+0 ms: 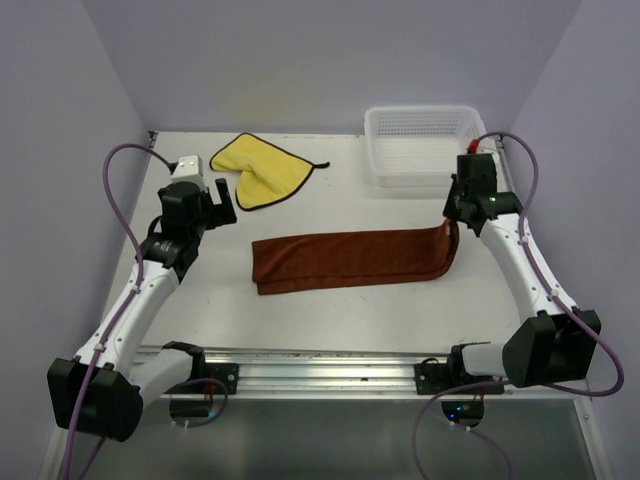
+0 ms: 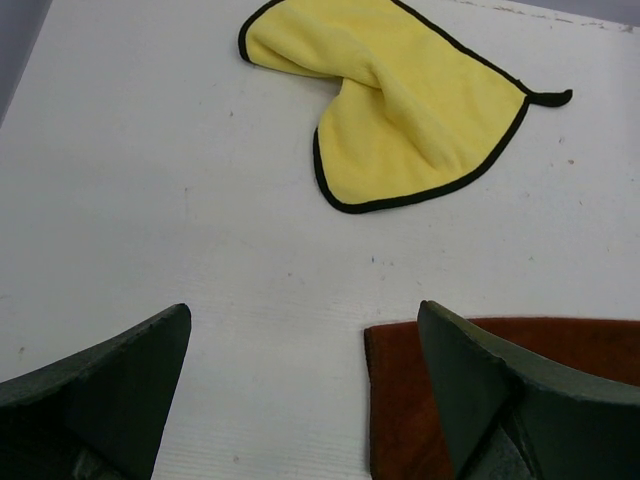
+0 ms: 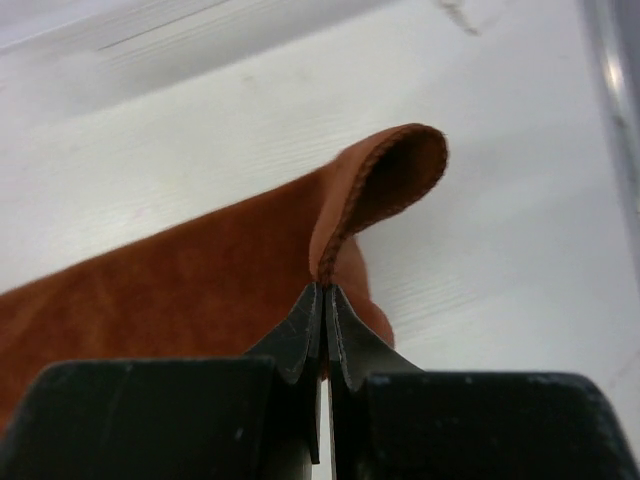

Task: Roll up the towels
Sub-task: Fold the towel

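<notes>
A rust-brown towel lies folded into a long strip across the middle of the table. Its right end is lifted and curls over, pinched at the edge by my right gripper, which is shut on it. In the right wrist view the brown towel arches up from the closed fingertips. The yellow towel with dark edging lies crumpled at the back left, also the yellow towel in the left wrist view. My left gripper hangs open above the table near the brown strip's left end, holding nothing.
A white mesh basket stands at the back right, just behind my right gripper. Lilac walls close in the table on three sides. A metal rail runs along the near edge between the arm bases.
</notes>
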Controlling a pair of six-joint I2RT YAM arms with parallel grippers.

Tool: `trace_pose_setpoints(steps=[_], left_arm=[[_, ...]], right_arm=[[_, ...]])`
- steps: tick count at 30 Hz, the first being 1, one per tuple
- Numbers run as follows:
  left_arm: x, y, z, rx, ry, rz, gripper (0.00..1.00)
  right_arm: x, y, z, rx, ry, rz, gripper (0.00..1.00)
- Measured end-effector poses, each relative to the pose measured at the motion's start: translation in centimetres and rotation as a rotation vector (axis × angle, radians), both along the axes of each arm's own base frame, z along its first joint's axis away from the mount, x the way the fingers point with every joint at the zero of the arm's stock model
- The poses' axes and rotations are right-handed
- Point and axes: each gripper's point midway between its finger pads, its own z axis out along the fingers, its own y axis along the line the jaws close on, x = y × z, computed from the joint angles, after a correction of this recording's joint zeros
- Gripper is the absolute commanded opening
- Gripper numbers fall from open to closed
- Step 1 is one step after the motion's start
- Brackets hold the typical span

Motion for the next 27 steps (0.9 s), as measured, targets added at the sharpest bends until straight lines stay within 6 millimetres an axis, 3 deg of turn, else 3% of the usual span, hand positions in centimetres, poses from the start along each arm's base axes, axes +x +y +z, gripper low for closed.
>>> trace_pose_setpoints(steps=[3,10,20,27], left_arm=[[0.0,-0.1,0.0,-0.001,0.0,-0.003,1.0],[0.0,-0.2,0.0,-0.004,-0.002,-0.007,1.0],[0.1,-0.3,0.1,-0.008,-0.005,-0.013,1.0],[0.1,-0.4,0.1,-0.009,-0.006,-0.017,1.0]], right_arm=[[0.8,5.0,0.3,0.042,0.001,0.152,0.0],[1.7,12.1,1.2,0.117,-0.002,0.305,0.0],[0.4,25.5,-0.3,0.199,0.073,0.54,0.0],[-1.6,34.2,-1.8,0.235,0.135,0.667,0.0]])
